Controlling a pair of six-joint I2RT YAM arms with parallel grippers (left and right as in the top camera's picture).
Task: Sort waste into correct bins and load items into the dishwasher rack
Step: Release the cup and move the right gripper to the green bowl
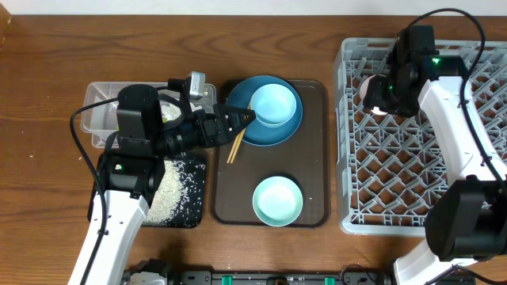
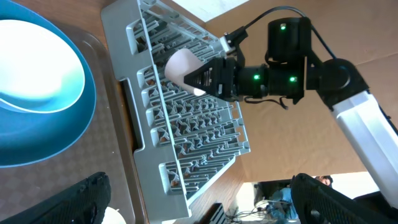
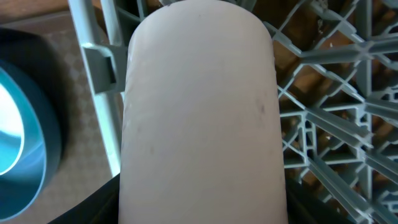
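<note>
**Step in hand:** loading the dishwasher rack (image 1: pixel 404 178). The right gripper (image 1: pixel 379 96) is closed at a middling width around the small pink cup (image 1: pixel 371 100) and holds it on its side over the rack's far-left corner. The right wrist view is filled by the cup's pale wall, with rack lattice behind it. Whether the cup touches the pegs cannot be told.

**Next move, as judged:** lower the cup between the pegs, tilted so it seats mouth-down, then release it. The cup is smooth and rounded, so it may roll if let go above the lattice.

**Left gripper (image 1: pixel 244 119):** jaws wide, empty, high above the near-left edge of the dark blue plate (image 1: pixel 255 133) and the wooden chopsticks (image 1: pixel 235 147).

**Containers:**
- Rack: no item seated in it that can be seen.
- Brown serving tray (image 1: pixel 238 194): far end, the dark blue plate with the light blue bowl (image 1: pixel 275 103) standing in it; the chopsticks lean off the plate's left edge; near end, the pale mint bowl (image 1: pixel 277 199), empty.
- Black tray (image 1: pixel 200 190), near left: loose white rice grains (image 1: pixel 166 196) spread across it.
- Clear tub (image 1: pixel 99 111), far left: a yellow-green scrap (image 1: pixel 168 115) shows. The left arm hides the rest.

**Progress, as judged:** waste appears binned, and all dishes except the cup await loading.
</note>
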